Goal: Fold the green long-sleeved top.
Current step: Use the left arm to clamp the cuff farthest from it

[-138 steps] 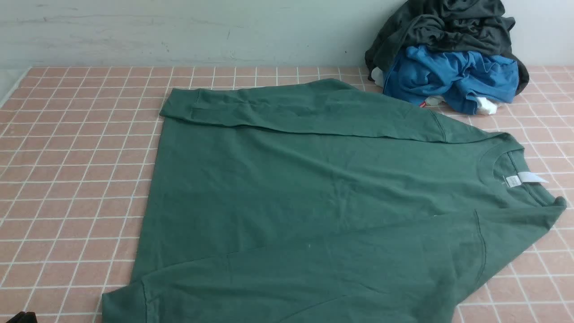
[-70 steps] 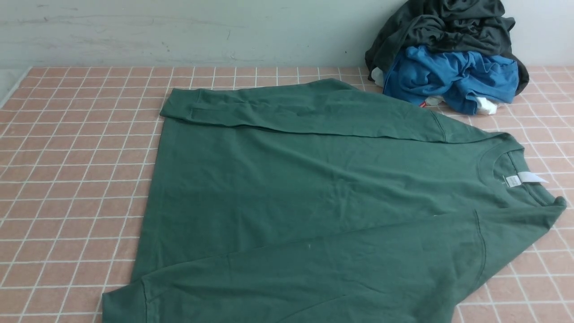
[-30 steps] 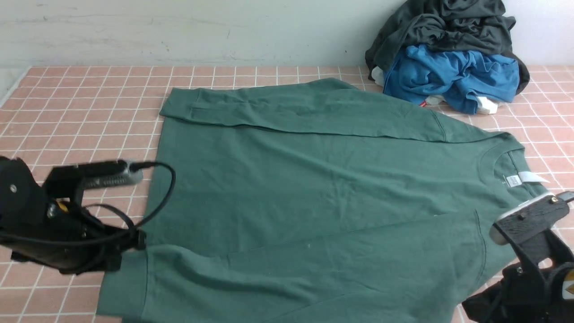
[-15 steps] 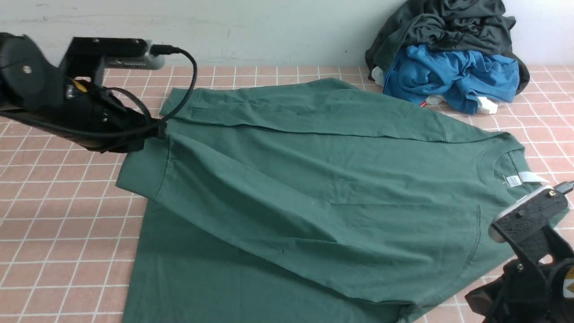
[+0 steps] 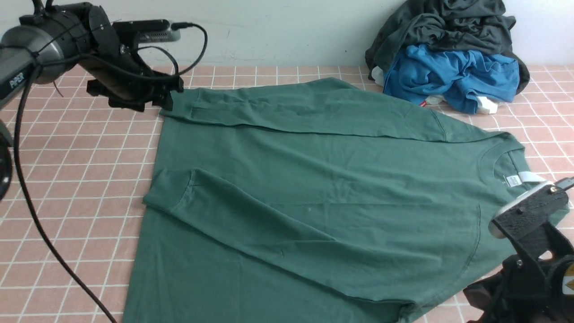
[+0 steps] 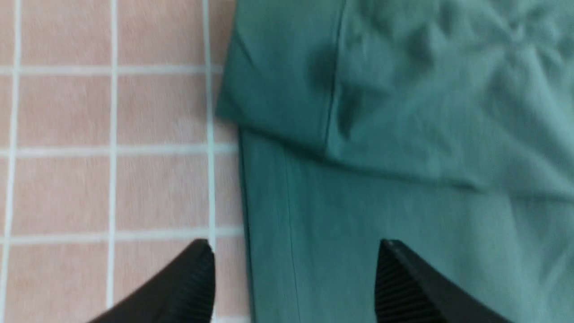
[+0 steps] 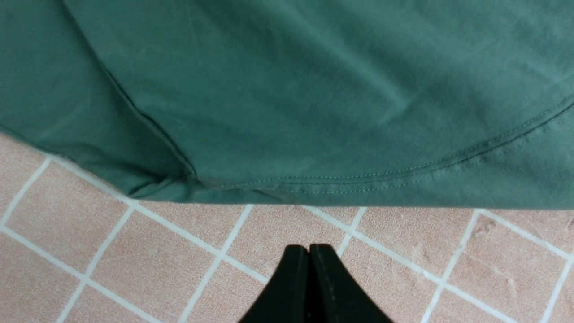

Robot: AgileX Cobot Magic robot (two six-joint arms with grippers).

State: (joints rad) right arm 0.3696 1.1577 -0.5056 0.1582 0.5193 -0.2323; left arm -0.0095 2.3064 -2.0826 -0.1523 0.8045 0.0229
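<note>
The green long-sleeved top point(image 5: 314, 179) lies flat on the tiled table, collar and white label point(image 5: 520, 178) to the right. Its far sleeve is folded along the back edge. The near sleeve lies slanted across the body, cuff point(image 5: 168, 190) near the hem. My left gripper point(image 5: 168, 96) hovers at the far sleeve's cuff, open and empty; in the left wrist view my left gripper point(image 6: 293, 244) straddles the hem edge with a cuff point(image 6: 278, 89) beyond it. My right gripper point(image 7: 309, 247) is shut and empty over bare tile, just off the top's shoulder edge point(image 7: 314, 134).
A heap of a dark grey-black garment point(image 5: 444, 27) and a bright blue garment point(image 5: 453, 74) sits at the back right against the wall. The left arm's cable point(image 5: 40, 224) hangs over the table's left side. The right arm point(image 5: 533, 264) fills the near right corner.
The left gripper has opened and let go of the near sleeve cuff, which dropped onto the body. The left arm has moved toward the far left. The right arm has moved in from the right.
</note>
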